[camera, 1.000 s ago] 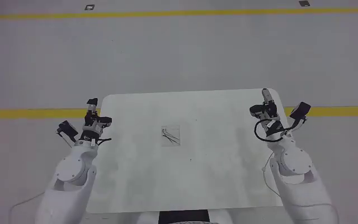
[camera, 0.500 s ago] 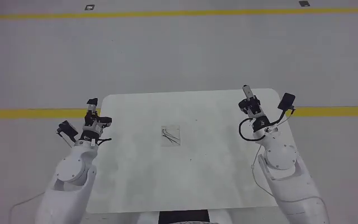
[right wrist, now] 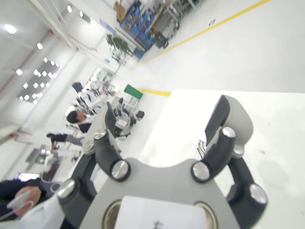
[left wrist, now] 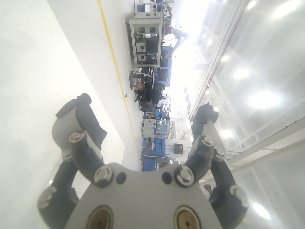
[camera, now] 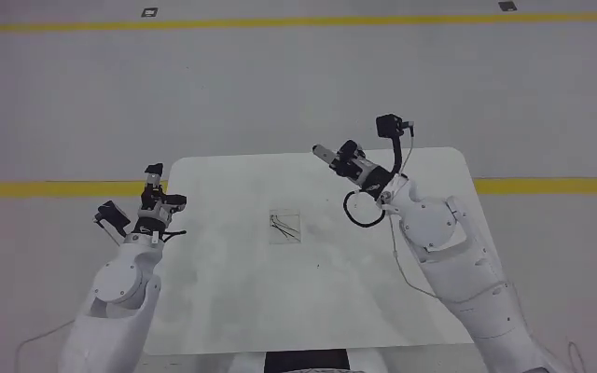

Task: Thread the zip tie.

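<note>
Black zip tie [camera: 284,227] lies well apart from the right pincer [camera: 319,150].

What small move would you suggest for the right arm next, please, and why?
Probably bring the right gripper down toward the zip ties: it is open and empty over the far side of the table, and the ties lie untouched at the centre.

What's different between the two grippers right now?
The left gripper sits at the left edge of the table, well away from the zip tie; the right gripper hangs over the table's far half, nearer the zip tie. The left gripper points straight away from the robot; the right gripper points sideways across the table. Both are open and hold nothing.
</note>
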Controlling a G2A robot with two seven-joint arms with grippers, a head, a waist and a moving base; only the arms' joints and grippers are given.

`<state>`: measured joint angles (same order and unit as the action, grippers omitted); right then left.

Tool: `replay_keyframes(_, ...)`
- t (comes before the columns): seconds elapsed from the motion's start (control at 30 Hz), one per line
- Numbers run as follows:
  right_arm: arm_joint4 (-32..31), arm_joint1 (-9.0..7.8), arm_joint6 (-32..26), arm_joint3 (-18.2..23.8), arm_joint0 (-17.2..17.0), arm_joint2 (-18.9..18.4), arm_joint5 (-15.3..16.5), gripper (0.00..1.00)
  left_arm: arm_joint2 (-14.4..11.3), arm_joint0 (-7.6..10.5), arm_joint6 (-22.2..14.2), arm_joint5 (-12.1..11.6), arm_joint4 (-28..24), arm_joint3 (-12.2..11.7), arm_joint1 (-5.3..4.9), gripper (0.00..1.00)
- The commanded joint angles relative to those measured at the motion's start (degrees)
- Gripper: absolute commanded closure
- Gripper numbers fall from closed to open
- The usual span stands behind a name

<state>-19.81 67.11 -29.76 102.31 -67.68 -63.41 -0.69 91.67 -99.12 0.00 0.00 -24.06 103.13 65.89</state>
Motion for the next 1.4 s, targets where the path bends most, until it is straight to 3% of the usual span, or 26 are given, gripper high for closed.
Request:
replay_keyframes(0.0, -0.5, 0.08, -1.2, -0.5, 0.9, 0.7, 0.0, 0.00, 0.0, 0.00, 0.0, 0.0, 0.0, 0.0, 0.00, 0.00)
replay_keyframes(0.43, -1.8, 0.06, -2.5, 0.1, 1.6, 1.3, 0.6, 0.00, 0.0, 0.00, 0.0, 0.0, 0.0, 0.0, 0.00, 0.00)
replay_keyframes(0.5, -7.6, 0.25, -10.3, 0.0, 6.9, 4.6, 0.7, 0.00, 0.0, 0.00, 0.0, 0.0, 0.0, 0.0, 0.00, 0.00)
replay_keyframes(0.7, -15.6, 2.32, -24.3, -5.5, 20.0, 15.6, 2.7, 0.00, 0.0, 0.00, 0.0, 0.0, 0.0, 0.0, 0.00, 0.00)
replay_keyframes(0.83, -15.7, 5.07, -30.3, -11.7, 27.2, 23.7, 2.6, 0.00, 0.0, 0.00, 0.0, 0.0, 0.0, 0.0, 0.00, 0.00)
replay_keyframes(0.9, -14.9, 6.30, -32.0, -14.6, 29.0, 26.7, 2.5, 0.00, 0.0, 0.00, 0.0, 0.0, 0.0, 0.0, 0.00, 0.00)
replay_keyframes(1.3, -14.4, 6.67, -32.2, -15.7, 29.4, 27.5, 2.8, 0.00, 0.0, 0.00, 0.0, 0.0, 0.0, 0.0, 0.00, 0.00)
replay_keyframes(1.37, -16.1, 7.02, -33.2, -15.9, 29.7, 29.1, 3.2, 0.00, 0.0, 0.00, 0.0, 0.0, 0.0, 0.0, 0.00, 0.00)
